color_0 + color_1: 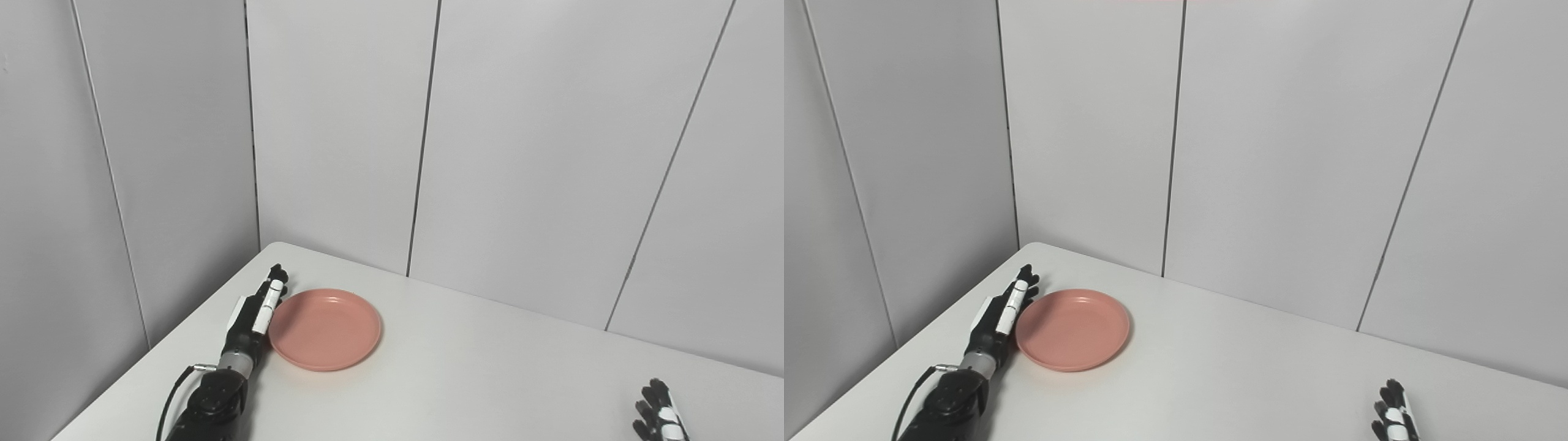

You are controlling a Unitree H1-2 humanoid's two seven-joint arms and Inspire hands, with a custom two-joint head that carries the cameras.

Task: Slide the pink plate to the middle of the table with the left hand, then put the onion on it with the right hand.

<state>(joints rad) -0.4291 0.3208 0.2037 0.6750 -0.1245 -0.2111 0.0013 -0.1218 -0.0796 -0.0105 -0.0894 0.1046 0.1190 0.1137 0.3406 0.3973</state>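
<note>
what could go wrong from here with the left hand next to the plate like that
The left hand lies flat along the left rim of the pink plate, so a push off the plate's centre may spin it rather than slide it straight. The fingers could also ride over the low rim. No onion is in view, and the right hand is only partly in frame, so the second step cannot be judged.

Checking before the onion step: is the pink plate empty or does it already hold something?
Empty. The pink plate shows only its bare inner surface, with the left hand flat at its left rim. No onion is in view.
</note>
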